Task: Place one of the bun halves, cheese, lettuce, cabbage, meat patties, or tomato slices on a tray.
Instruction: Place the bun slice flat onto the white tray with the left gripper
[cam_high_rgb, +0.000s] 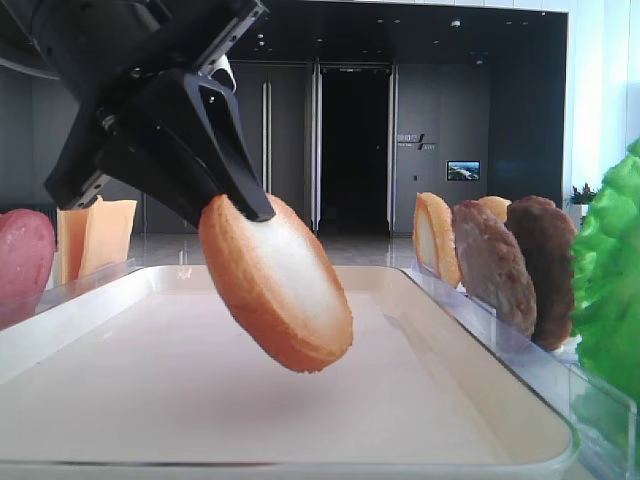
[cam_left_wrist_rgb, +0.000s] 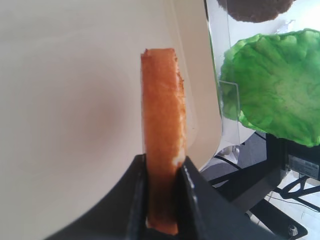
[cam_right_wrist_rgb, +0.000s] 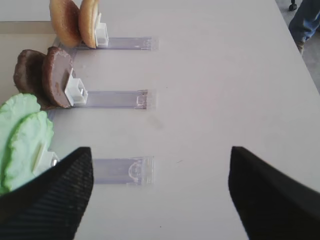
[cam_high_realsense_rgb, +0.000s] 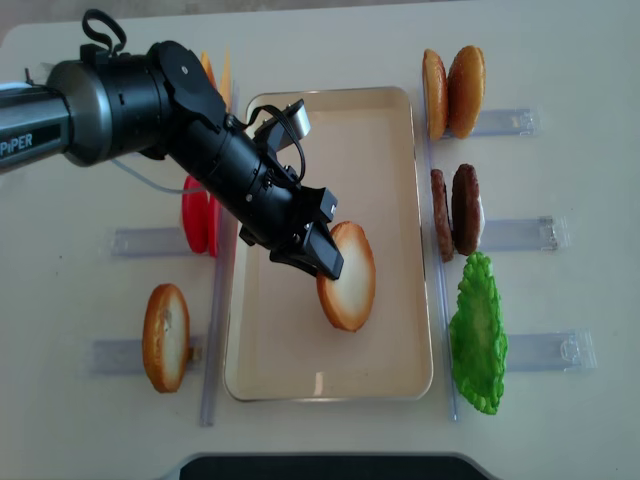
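The left hand (cam_high_realsense_rgb: 325, 258) pinches a thick round bun half (cam_high_realsense_rgb: 347, 276), golden crust and smooth pale cut face, tilted above the middle of the cream, round-cornered tray (cam_high_realsense_rgb: 395, 380). The right hand (cam_right_wrist_rgb: 160, 192) hangs with jaws wide apart, holding nothing, over the pale desk (cam_right_wrist_rgb: 225, 75).

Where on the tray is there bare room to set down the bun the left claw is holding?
The whole tray floor is bare; nothing lies on it. The bun half hangs over its right middle. Crowded along the right rim: meat patties and lettuce in racks.
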